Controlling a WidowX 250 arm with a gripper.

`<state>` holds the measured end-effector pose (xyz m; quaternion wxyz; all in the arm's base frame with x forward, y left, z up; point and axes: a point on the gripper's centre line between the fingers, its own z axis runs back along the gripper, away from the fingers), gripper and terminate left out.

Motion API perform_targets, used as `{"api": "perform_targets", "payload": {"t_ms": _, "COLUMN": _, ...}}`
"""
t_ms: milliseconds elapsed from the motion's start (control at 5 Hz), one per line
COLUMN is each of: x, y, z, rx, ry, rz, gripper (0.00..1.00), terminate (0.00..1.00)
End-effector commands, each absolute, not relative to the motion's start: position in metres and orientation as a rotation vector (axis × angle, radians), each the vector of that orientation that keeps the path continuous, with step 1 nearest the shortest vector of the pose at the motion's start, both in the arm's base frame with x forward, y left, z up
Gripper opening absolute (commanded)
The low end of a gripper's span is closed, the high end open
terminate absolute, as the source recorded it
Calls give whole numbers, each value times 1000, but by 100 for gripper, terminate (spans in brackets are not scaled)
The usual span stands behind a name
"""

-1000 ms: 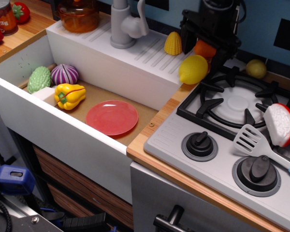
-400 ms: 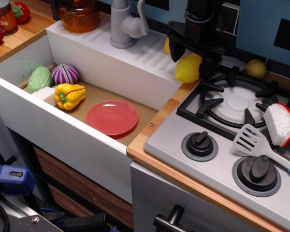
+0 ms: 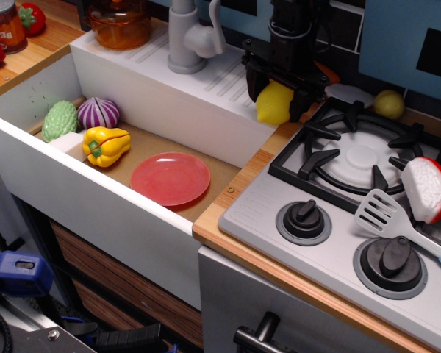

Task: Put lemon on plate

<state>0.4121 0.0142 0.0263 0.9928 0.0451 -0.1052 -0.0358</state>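
A black gripper (image 3: pixel 279 92) hangs over the back edge of a toy kitchen's white sink surround, its two fingers set on either side of the yellow lemon (image 3: pixel 273 104), which sits between them; whether they are pressing on it cannot be told from this angle. The lemon is at the corner where the ridged drainboard meets the stove (image 3: pixel 338 213), well apart from the red-pink plate (image 3: pixel 170 179) lying flat on the sink floor. A second ago the gripper stood farther right and higher, beside the lemon rather than around it, with the ridged yellow corn in plain sight; both arm and lemon have since shifted left, and the corn is now hidden behind the arm. In the sink lie one plate, one yellow pepper (image 3: pixel 106 145), one purple onion (image 3: pixel 98 112) and one green vegetable (image 3: pixel 59 120). One grey faucet (image 3: pixel 191 37) stands on the rim. On the stove are two knobs, one white spatula (image 3: pixel 397 224) and one small yellow fruit (image 3: pixel 389 104) at the back.
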Motion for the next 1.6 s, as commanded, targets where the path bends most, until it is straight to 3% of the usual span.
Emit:
{"api": "perform_targets", "payload": {"t_ms": 0, "x": 397, "y": 19, "z": 65, "rx": 151, "ry": -220, "rz": -58, "gripper": 0, "terminate": 0}}
{"api": "perform_targets", "payload": {"t_ms": 200, "x": 366, "y": 32, "z": 74, "rx": 156, "ry": -124, "rz": -24, "gripper": 0, "terminate": 0}}
{"api": "perform_targets", "payload": {"t_ms": 400, "x": 343, "y": 52, "z": 55, "rx": 153, "ry": -117, "rz": -55, "gripper": 0, "terminate": 0}}
{"api": "perform_targets", "payload": {"t_ms": 800, "x": 335, "y": 109, "z": -9, "rx": 115, "ry": -153, "rz": -135, "gripper": 0, "terminate": 0}}
{"api": "perform_targets", "payload": {"t_ms": 1000, "x": 335, "y": 119, "z": -20, "rx": 102, "ry": -169, "rz": -176, "gripper": 0, "terminate": 0}}
{"api": "perform_targets", "payload": {"t_ms": 1200, "x": 330, "y": 117, "z": -30, "rx": 86, "ry": -219, "rz": -157, "gripper": 100, "terminate": 0}}
{"api": "perform_targets", "payload": {"t_ms": 1400, "x": 331, "y": 119, "z": -31, "rx": 6, "ry": -226, "rz": -175, "gripper": 100, "terminate": 0}}
